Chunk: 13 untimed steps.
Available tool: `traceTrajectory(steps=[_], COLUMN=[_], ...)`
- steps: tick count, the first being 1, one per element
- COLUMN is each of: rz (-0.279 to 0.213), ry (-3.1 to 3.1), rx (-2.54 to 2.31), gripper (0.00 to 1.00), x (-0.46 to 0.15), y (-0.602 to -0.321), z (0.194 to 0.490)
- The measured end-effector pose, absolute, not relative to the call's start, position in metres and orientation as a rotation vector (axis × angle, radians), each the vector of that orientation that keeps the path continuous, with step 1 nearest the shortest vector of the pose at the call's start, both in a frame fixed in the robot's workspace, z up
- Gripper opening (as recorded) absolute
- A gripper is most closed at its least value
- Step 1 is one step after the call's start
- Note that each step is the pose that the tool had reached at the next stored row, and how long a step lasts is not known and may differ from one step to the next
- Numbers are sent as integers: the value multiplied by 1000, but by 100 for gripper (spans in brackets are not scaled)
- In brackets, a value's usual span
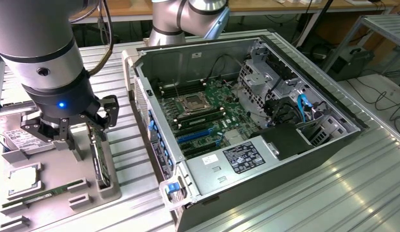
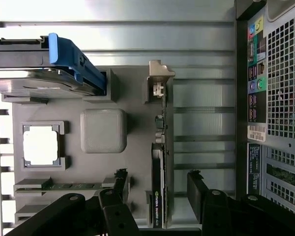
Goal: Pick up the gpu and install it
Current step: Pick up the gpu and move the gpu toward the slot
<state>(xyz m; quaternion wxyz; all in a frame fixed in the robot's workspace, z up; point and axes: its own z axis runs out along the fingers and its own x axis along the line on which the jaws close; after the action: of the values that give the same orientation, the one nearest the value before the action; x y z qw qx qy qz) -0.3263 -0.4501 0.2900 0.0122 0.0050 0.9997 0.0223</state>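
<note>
My gripper [image 1: 71, 137] hangs low over the grey parts tray [image 1: 58, 164] at the exterior view's left, fingers [image 2: 120, 184] spread wide apart and clamped on nothing; the gpu [image 2: 160, 147] stands on its long edge in a slot of that tray, and in the wrist view it runs straight between my two fingers, with a gap showing on either side, so I straddle it without touching it; its silver bracket [image 2: 160, 78] sits at the end far from me, and the green board edge and dark cooler lie nearer my fingertips; in the exterior view the card [image 1: 100, 159] rises from the tray's side nearest the computer case [image 1: 251, 121]; that case lies open on the ribbed metal table [image 1: 329, 193], its motherboard [image 1: 207, 111] exposed and the power supply [image 1: 242, 157] with its label toward the near end; the tray also holds a hard drive [image 2: 64, 59] in a blue carrier, a processor [image 2: 41, 146] in a square nest, and a RAM stick [image 2: 64, 186] standing on its long edge, all beside the gpu but apart from it.
</note>
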Motion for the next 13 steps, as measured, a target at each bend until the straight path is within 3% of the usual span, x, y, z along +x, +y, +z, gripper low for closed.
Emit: traceTrajectory(steps=[13], rz=[70], ry=[3116], rx=[15], gripper=[60], x=[-326], y=[-450], z=[279])
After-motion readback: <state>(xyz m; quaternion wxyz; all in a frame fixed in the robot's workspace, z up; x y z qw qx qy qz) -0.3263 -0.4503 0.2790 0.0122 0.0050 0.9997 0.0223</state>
